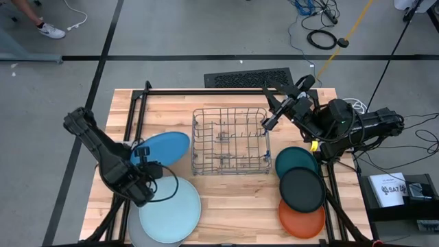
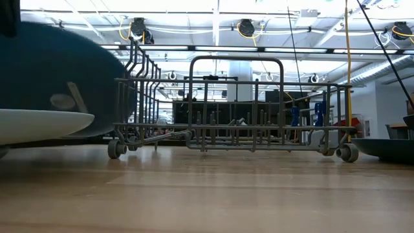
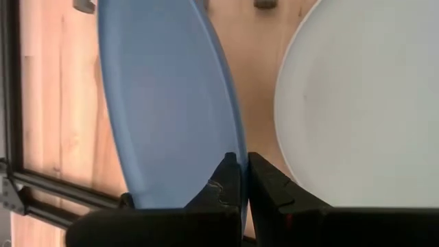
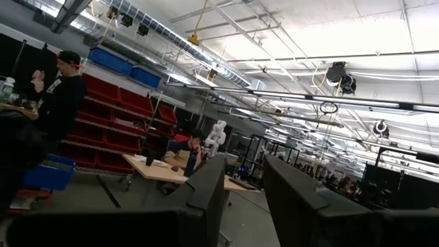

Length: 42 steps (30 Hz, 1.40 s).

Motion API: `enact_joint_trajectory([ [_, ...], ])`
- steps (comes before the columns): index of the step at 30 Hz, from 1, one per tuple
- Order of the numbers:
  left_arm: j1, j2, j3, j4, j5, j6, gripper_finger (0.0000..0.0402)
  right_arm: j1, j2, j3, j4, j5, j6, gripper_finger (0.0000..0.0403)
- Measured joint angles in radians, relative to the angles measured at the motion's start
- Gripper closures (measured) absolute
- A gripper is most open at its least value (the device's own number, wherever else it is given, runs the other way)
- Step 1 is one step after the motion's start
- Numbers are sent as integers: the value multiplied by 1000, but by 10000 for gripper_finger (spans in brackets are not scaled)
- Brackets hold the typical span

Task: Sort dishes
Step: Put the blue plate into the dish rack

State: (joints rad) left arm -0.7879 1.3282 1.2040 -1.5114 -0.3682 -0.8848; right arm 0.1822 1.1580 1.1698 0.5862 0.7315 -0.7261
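My left gripper (image 1: 142, 156) is shut on the medium blue plate (image 1: 161, 147) at the left of the wire rack (image 1: 230, 140); the plate is tilted, raised off the table. The pale blue plate (image 1: 170, 208) lies flat near the front left, over a grey plate (image 1: 137, 237) whose edge shows. The dark teal (image 1: 296, 160), black (image 1: 302, 190) and orange (image 1: 302, 218) plates lie overlapping at the right. My right gripper (image 1: 267, 116) is open and empty, raised over the rack's far right corner. My left gripper pinches the medium blue plate's rim (image 3: 236, 154) between its two fingers, at the plate's near left edge. The fingers reach in from the table's left side. The plate stands tilted on edge beyond the fingers, lifted above the pale blue plate.
The wire dish rack (image 2: 233, 110) stands in the table's middle on small wheels. A black metal frame (image 1: 137, 103) runs along the table's left and far sides. A person (image 4: 55, 96) stands in the room beyond.
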Motion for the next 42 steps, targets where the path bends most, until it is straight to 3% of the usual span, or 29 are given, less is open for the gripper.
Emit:
enact_joint_trajectory([
  [7, 0, -43, 87, -80, -39, 9, 398, 0, 0, 0, -2, 0, 0, 305],
  [23, 0, -179, 197, -62, -66, 109, 398, 0, 0, 0, -2, 0, 0, 305],
  [35, 0, -224, 329, -60, -202, 183, 398, 0, 0, 0, -7, 0, 0, 305],
  [42, 0, -225, 448, 2, -347, 236, 398, 0, 0, 0, -8, 0, 0, 305],
])
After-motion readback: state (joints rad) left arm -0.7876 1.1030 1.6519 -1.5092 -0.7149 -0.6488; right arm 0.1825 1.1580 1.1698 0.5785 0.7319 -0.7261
